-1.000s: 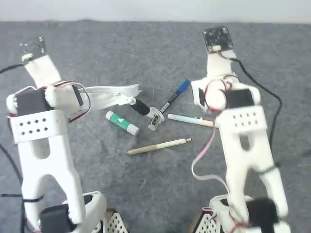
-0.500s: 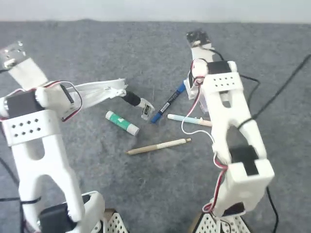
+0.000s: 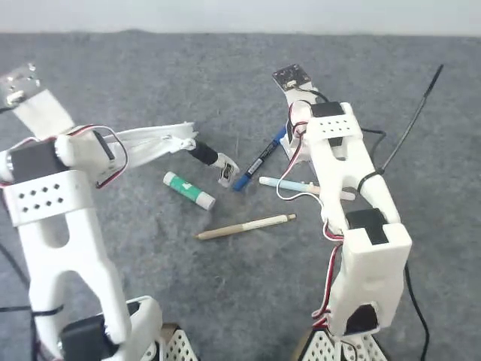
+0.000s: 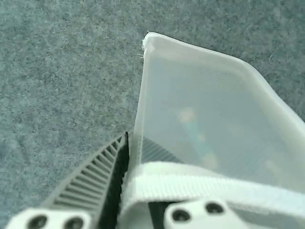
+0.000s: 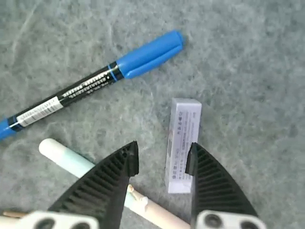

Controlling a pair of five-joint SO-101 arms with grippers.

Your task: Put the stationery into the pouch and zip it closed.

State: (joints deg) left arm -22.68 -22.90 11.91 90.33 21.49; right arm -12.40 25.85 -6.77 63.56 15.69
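Note:
My left gripper (image 4: 129, 143) is shut on the rim of the white mesh pouch (image 4: 205, 119), which in the high view juts rightward as the pouch (image 3: 154, 141) from the left arm. A black item (image 3: 207, 156) with a pale end sticks out at the pouch's mouth. On the grey mat lie a green glue stick (image 3: 189, 189), a blue marker (image 3: 259, 160), a pale blue pen (image 3: 297, 185) and a beige pen (image 3: 245, 226). My right gripper (image 5: 162, 150) is open just above a pale eraser (image 5: 181, 143), beside the blue marker (image 5: 95, 81) and the pale pen (image 5: 66, 160).
Grey carpet-like mat (image 3: 188, 75) covers the table. The right arm (image 3: 342, 173) stretches over the pens, with loose cables (image 3: 409, 128) to its right. Both arm bases stand at the near edge. Open mat lies at the back and between the bases.
The right arm swung forward and down over the marker and pens. The left arm drew the pouch and the black item a little to the left. The blue marker stayed where it was.

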